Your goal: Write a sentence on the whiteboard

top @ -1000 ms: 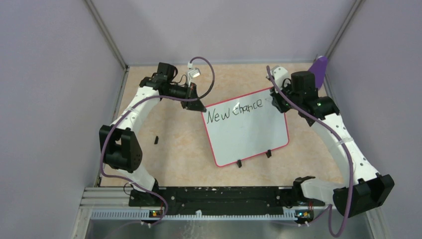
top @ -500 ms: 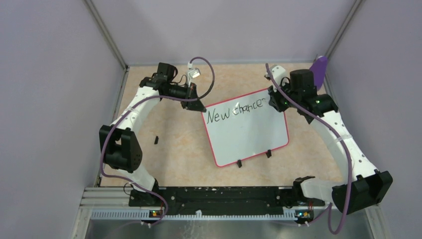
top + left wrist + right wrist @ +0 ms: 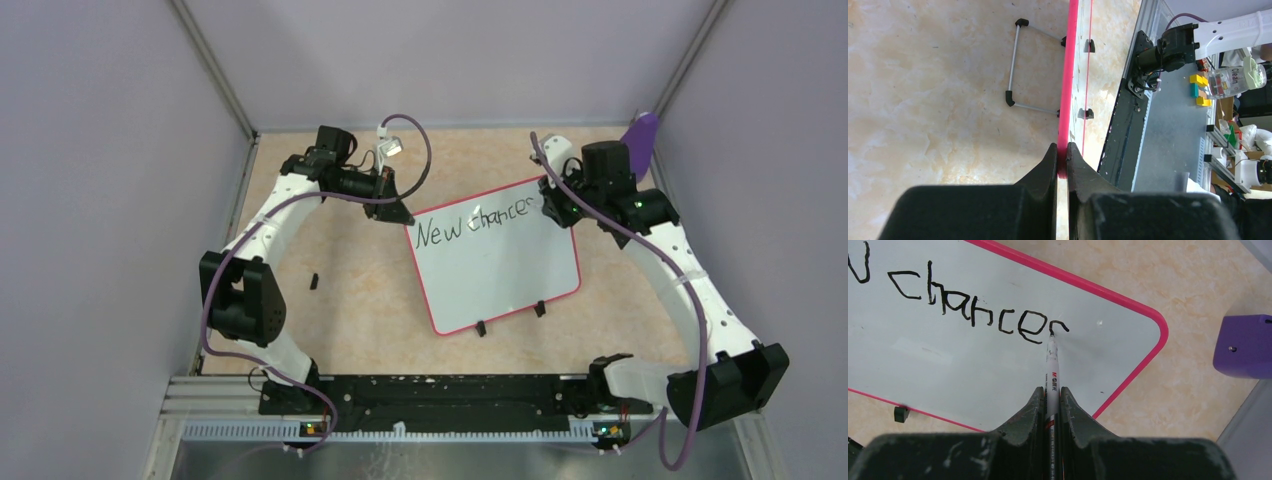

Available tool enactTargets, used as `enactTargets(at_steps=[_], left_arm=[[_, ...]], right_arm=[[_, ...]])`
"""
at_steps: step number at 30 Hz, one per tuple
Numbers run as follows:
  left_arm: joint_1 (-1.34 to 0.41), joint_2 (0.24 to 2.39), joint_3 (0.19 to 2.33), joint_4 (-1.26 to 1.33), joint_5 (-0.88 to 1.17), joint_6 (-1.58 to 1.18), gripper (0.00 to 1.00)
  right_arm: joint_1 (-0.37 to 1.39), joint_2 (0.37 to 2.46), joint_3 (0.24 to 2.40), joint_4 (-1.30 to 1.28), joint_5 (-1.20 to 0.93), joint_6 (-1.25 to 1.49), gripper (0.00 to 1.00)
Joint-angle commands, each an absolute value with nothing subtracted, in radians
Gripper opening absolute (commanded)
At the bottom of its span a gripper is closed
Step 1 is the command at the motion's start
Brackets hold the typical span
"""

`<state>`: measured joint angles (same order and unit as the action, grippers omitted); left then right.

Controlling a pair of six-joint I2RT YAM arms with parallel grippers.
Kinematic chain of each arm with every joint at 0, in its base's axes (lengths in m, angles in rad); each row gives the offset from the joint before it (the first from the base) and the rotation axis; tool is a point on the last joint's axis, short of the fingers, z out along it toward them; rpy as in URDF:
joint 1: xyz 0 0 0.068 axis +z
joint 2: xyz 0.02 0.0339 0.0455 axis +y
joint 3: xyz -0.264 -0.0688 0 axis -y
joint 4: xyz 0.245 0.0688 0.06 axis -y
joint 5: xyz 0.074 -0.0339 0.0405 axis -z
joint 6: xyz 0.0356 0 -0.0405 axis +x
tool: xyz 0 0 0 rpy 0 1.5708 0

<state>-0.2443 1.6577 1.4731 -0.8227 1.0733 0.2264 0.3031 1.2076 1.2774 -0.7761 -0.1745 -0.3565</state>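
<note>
The whiteboard (image 3: 500, 270), white with a red-pink rim, lies tilted on the tan table. The sentence (image 3: 470, 222) reads "New chance" plus the start of an "s"; it also shows in the right wrist view (image 3: 978, 310). My left gripper (image 3: 398, 214) is shut on the board's far left corner; the left wrist view shows its jaws pinching the pink rim (image 3: 1066, 100). My right gripper (image 3: 556, 208) is shut on a white marker (image 3: 1052, 372), whose tip touches the board at the last stroke.
A purple object (image 3: 640, 138) stands at the far right corner, also seen in the right wrist view (image 3: 1243, 345). A small black piece (image 3: 314, 281) lies on the table left of the board. Purple-grey walls close in on both sides.
The right gripper has shifted slightly along the board with the marker, and a new stroke after "chance" has appeared. The left arm has not moved.
</note>
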Motion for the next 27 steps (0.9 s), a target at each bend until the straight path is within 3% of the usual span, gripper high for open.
enactTargets(at_steps=[1,12,27], left_arm=[[-0.268,1.647,1.468,-0.845,1.058,0.248,0.0],[-0.268,1.653,1.47,-0.845,1.06,0.249,0.0],[-0.268,1.652,1.467,-0.847,1.059,0.249,0.0]], right_arm=[[0.293,1.192,1.28,-0.786,-0.134,-0.383,0.0],[0.293,1.18,1.252,-0.794,-0.08,-0.404,0.0],[0.294,1.187,1.284,-0.82,-0.24,-0.387,0.0]])
